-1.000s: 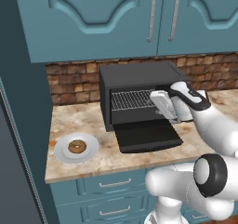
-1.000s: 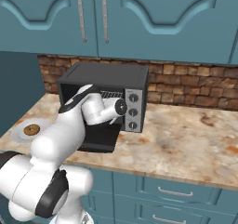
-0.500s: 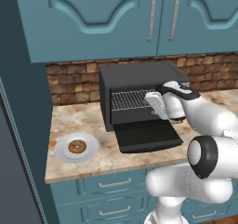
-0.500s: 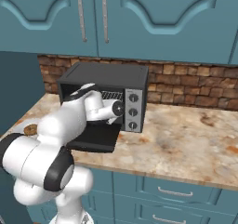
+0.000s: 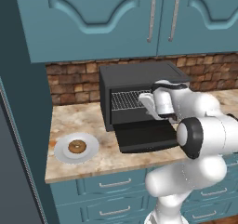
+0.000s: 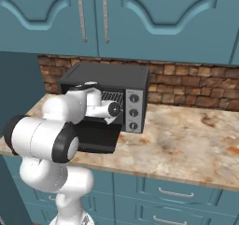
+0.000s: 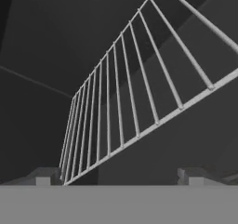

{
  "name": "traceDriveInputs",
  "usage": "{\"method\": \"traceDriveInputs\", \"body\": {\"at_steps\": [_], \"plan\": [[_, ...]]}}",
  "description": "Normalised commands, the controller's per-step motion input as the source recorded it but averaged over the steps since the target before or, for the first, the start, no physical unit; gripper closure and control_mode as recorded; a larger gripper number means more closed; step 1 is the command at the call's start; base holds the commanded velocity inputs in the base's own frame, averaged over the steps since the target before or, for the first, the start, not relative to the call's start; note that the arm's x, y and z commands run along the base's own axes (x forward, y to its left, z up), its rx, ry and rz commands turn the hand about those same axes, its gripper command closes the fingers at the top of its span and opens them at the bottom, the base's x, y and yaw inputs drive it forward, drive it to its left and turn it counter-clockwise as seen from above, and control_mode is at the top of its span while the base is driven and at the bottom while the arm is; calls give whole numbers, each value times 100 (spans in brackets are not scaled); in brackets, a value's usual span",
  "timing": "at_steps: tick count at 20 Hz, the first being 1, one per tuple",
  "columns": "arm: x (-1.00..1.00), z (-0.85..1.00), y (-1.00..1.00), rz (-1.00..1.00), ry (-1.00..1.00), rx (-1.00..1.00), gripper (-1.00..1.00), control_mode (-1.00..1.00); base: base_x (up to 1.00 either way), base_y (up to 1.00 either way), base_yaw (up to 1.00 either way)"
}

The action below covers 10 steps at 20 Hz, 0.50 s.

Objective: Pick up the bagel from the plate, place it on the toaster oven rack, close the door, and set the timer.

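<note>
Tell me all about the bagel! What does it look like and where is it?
The bagel is a small golden-brown ring with a darker hole in its middle. It lies flat near the centre of the pale round plate, on the counter left of the open oven. Nothing but the plate touches it; the arm is over at the oven.

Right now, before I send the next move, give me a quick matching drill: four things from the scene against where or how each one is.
Things:
1. bagel
2. door
3. toaster oven rack
4. hand

States:
a. folded down open
b. lying on the plate
c. fingers apart at the rack's front edge
d. bare, inside the cavity

Pairs: 1-b, 2-a, 3-d, 4-c
</note>
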Motion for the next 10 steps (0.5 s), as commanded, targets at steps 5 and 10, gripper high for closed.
{"method": "traceDriveInputs", "body": {"at_steps": [5,10], "plan": [[31,-17,0,-4,0,0,-100,-100,0,0,0],[30,-14,0,-4,0,0,-100,-100,0,0,0]]}}
